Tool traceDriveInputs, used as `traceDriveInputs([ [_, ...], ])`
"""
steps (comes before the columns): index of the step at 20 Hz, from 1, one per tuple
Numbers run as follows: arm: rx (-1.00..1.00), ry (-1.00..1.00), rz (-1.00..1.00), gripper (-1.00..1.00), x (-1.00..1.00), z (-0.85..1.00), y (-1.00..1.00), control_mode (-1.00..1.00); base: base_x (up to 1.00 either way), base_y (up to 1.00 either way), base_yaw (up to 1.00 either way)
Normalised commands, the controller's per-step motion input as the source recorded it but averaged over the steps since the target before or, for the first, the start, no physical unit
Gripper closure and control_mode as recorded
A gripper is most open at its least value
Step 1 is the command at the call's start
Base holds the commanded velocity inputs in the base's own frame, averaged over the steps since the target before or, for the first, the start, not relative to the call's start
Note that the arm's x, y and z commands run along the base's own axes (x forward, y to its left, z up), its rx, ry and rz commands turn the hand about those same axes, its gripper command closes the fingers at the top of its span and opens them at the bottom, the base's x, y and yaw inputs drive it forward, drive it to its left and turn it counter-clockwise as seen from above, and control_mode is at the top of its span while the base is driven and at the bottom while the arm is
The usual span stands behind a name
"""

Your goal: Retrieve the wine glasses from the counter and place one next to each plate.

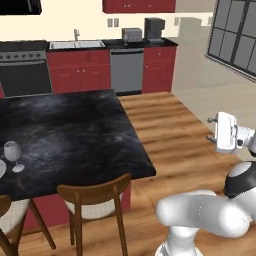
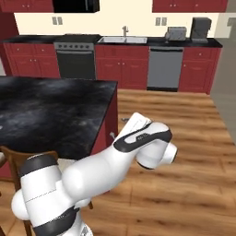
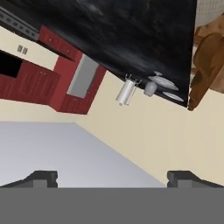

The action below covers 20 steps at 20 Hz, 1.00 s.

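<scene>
One wine glass [image 1: 13, 155] stands upright on the black island top [image 1: 75, 135] near its left end, right beside the rim of a white plate [image 1: 1, 168]. The hand view is rolled upside down and shows that wine glass [image 3: 150, 89] beside two plates [image 3: 162, 81] [image 3: 173, 96]. My gripper [image 1: 211, 129] hangs over the wooden floor to the right of the island, pointing toward it. It is open and empty, with its fingertips [image 3: 42, 177] far apart. The counter [image 1: 140, 43] with its white sink [image 1: 76, 45] runs along the back wall.
A white paper-towel roll [image 3: 125, 92] stands on the island near the glass. Wooden chairs [image 1: 95, 200] are tucked under the island's near edge. A toaster [image 1: 131, 34] and a coffee machine [image 1: 154, 28] sit on the counter. Open wooden floor [image 1: 170, 130] lies between island and arm.
</scene>
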Motion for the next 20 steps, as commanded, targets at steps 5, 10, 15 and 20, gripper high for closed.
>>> traceDriveInputs([
  [5,0.00,0.00,0.00,-1.00,0.00,0.00,0.00,1.00,1.00,0.95,-0.17],
  [10,0.00,0.00,0.00,-1.00,0.00,0.00,0.00,1.00,1.00,0.69,-0.13],
  [15,0.00,0.00,0.00,-1.00,0.00,0.00,0.00,1.00,0.91,0.76,-0.14],
  [20,0.00,0.00,0.00,-1.00,0.00,0.00,0.00,1.00,-0.06,1.00,-0.02],
])
